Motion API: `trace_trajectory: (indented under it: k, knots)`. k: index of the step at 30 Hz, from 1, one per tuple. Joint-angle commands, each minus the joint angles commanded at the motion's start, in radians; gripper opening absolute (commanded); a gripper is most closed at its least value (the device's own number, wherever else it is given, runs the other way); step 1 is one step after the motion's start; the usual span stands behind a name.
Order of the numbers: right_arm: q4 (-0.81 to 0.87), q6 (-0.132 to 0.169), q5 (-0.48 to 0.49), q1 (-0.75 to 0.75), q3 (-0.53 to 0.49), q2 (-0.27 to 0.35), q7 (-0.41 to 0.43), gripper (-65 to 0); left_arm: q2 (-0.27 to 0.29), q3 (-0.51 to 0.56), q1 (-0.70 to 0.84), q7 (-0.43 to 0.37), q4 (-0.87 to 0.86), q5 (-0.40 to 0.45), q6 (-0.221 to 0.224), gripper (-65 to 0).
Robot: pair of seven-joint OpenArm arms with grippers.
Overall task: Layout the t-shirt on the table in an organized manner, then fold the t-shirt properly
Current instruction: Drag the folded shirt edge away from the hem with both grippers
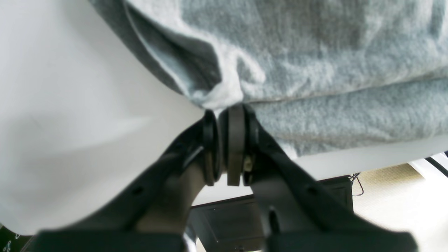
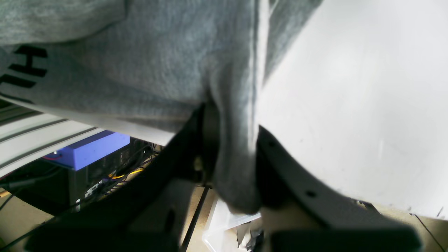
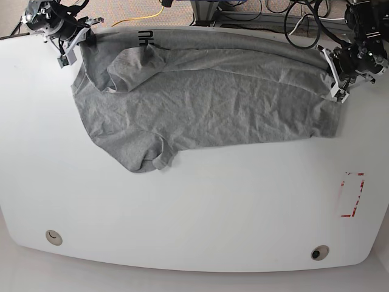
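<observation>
T-shirt [image 3: 206, 97]: heather-grey, wrinkled, spread across the far half of the table [image 3: 194, 207], its upper edge folded along the far rim, dark block lettering [image 3: 144, 38] showing near the far left in the base view, one sleeve [image 3: 143, 155] pointing toward the near side. Table: white, smooth, rounded corners; two round grommet holes [image 3: 53, 237] near the front edge; red-taped rectangle [image 3: 351, 194] at the base view's right, well apart from the shirt. Left gripper [image 1: 224, 110]: at the shirt's far right corner in the base view, black jaws drawn nearly together, pinching a bunched tip of grey fabric at their ends. Right gripper [image 2: 231, 140]: at the far left corner in the base view, jaws clamped on a thick fold of the shirt's hem, which sticks up between them.
</observation>
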Motion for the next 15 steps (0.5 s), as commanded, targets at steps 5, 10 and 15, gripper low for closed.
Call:
trace_trajectory:
  k: [5,10,15]
  knots:
    - [0.000,0.000,0.002,0.009,0.002,0.002,0.000,-24.7,0.000,-0.006,0.017,0.014,0.075,0.003,0.000,-21.9]
    - [0.063,0.000,-0.002,0.028,0.003,0.003,0.000,-19.7,-0.029,-0.006,0.020,0.025,0.129,-0.003,0.000,-20.3]
    - [0.137,0.000,-0.002,0.048,0.003,0.011,0.000,-19.7,-0.046,-0.051,-0.005,0.048,0.178,-0.003,0.000,-20.0]
